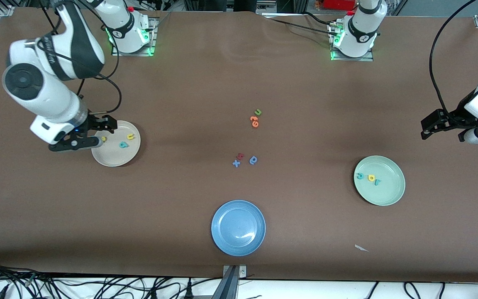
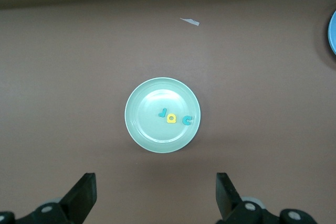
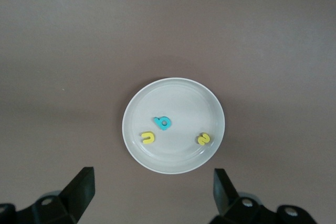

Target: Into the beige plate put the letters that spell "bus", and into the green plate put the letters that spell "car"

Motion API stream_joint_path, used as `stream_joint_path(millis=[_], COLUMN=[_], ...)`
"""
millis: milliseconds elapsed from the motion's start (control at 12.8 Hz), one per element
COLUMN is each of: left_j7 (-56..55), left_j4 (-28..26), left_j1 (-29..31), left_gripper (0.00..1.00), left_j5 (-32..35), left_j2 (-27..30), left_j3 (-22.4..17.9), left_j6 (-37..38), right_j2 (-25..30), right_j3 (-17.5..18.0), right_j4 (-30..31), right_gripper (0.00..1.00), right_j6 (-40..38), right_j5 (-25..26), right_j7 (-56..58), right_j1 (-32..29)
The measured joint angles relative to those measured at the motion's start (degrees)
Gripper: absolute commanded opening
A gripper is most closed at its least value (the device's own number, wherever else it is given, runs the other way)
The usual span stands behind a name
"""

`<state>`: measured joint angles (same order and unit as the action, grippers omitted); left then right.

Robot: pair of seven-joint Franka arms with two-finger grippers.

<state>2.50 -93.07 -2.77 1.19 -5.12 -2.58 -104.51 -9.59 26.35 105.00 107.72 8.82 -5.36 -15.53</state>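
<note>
Right hand (image 1: pixel 93 132) open over beige plate (image 3: pixel 173 90) holding bus letters (image 3: pixel 163 123), left hand (image 2: pixel 155 198) open above table near green plate (image 2: pixel 137 98)

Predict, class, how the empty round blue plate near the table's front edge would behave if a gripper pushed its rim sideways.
The round blue plate would probably slide flat rather than tip: it looks shallow and wide, sitting level on the brown table cover. Its glossy highlight suggests a hard, stiff, possibly slippery surface. Being empty, it would likely move easily.

Robotics lab: 2 bolted arm bases (image 1: pixel 352 39), brown table (image 1: pixel 189 83), loose cables (image 1: pixel 77 286)
</note>
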Motion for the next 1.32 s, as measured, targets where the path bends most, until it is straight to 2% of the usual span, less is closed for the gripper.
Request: stream_joint_path(millis=[312, 389, 467, 701, 1324], left_j7=[0.0, 0.0, 0.0, 0.0, 0.0], left_j4=[0.0, 0.0, 0.0, 0.0, 0.0], left_j1=[0.0, 0.0, 0.0, 0.0, 0.0], left_gripper=[1.0, 1.0, 1.0, 1.0, 1.0], left_j5=[0.0, 0.0, 0.0, 0.0, 0.0], left_j2=[0.0, 0.0, 0.0, 0.0, -0.01], left_j3=[0.04, 0.04, 0.04, 0.05, 0.06], left_j6=[0.08, 0.08, 0.09, 0.09, 0.1], right_j2=[0.35, 0.36, 0.36, 0.36, 2.18], right_j3=[-18.47, -22.33, -24.66, -25.71, -25.93], right_j4=[-10.97, -12.75, -14.22, -17.09, -17.13], right_gripper=[1.0, 1.0, 1.0, 1.0, 1.0], right_j6=[-9.65, -11.35, -12.69, -15.07, -16.32], right_j5=[-7.63, -8.16, -8.31, -8.32, -8.32], right_j7=[6.23, 7.41, 7.94, 7.99, 8.82], right_j1=[11.53, 14.09, 15.79, 17.06, 17.16])
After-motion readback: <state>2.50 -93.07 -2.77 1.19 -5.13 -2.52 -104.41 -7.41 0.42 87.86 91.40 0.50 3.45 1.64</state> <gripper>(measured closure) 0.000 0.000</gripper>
